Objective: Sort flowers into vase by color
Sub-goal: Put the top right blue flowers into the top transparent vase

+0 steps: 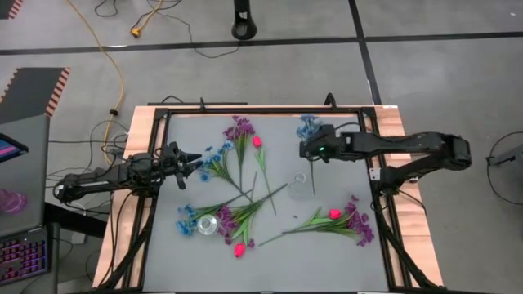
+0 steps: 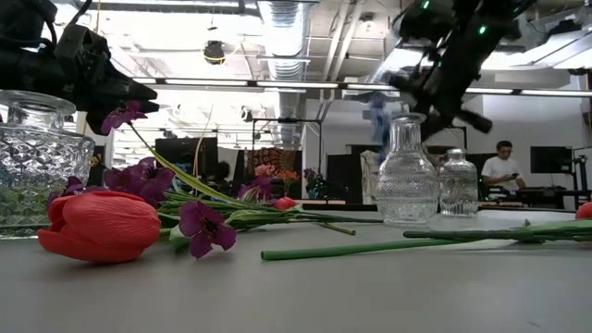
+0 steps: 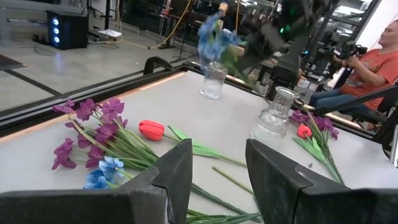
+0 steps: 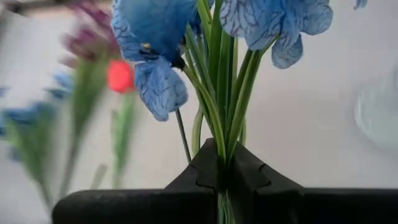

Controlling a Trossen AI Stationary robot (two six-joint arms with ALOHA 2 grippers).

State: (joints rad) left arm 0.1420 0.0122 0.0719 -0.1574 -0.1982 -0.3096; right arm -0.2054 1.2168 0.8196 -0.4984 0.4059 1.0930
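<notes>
My right gripper [image 1: 307,149] hovers over the table's far middle, shut on a blue sprig [image 1: 309,125] with its blossoms [image 4: 163,37] held up. In the low view it [image 2: 435,92] hangs above two clear glass vases [image 2: 407,176] [image 2: 458,185]. My left gripper [image 1: 194,158] waits open at the table's left, just over a blue bunch [image 1: 216,159]; its fingers [image 3: 180,171] touch nothing. Purple bunches [image 1: 239,129], pink-red buds [image 1: 257,141] [image 2: 97,227] and more blue sprigs [image 1: 186,220] lie flat on the grey table. My right gripper pinches the blue sprig's bundle of thin green stems [image 4: 221,146] between its two shut fingertips, a little below the blossoms. The stems run along the fingers and out past their tips. The sprig is lifted clear of the table, its blossoms beyond the fingertips toward the far edge.
A third clear vase [image 1: 207,223] stands near the table's near-left among flowers; a vase [image 1: 298,181] stands mid-table. Another pink bud [image 1: 333,214] and purple bunch [image 1: 359,227] lie near right. A raised black frame [image 1: 245,109] rims the table. People sit beyond it [image 3: 373,62] [image 2: 504,166].
</notes>
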